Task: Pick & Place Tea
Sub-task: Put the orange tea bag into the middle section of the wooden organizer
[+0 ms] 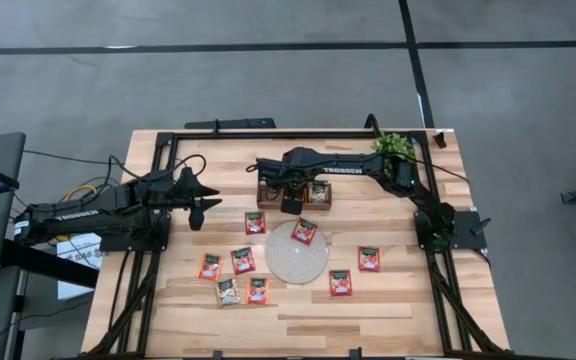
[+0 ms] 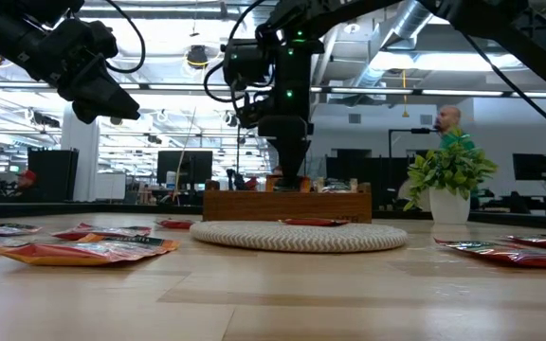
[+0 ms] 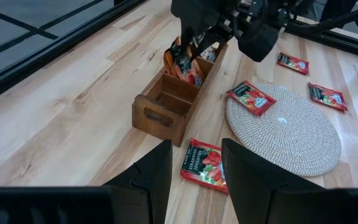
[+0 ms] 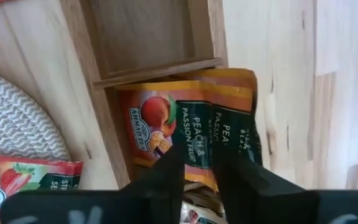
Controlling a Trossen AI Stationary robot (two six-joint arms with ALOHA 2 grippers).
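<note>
A brown wooden tray [image 1: 293, 192] with three compartments stands behind the round woven mat [image 1: 297, 252]. Several orange peach tea sachets [image 4: 191, 124] stand on edge in its middle compartment, and the compartment beside it [image 4: 148, 37] is bare. My right gripper [image 4: 197, 165] points down over those sachets, its fingers a little apart. One red sachet [image 1: 304, 231] lies on the mat, and several more lie flat on the wood around it [image 1: 243, 260]. At the table's left my left gripper [image 3: 196, 162] hangs open and raised, holding nothing. My right gripper comes from above, and its fingertips [image 4: 169, 168] stand on either side of the upper edge of the standing peach sachets [image 4: 199, 134]. Whether they touch a sachet I cannot tell. The sachets rest in the tray's middle compartment.
A small potted plant [image 1: 395, 147] stands at the far right corner. Black frame rails [image 1: 158, 170] run along the table's left, right and far sides. Bare wood [image 1: 298, 320] lies along the near edge. A person [image 2: 451, 123] shows in the room behind.
</note>
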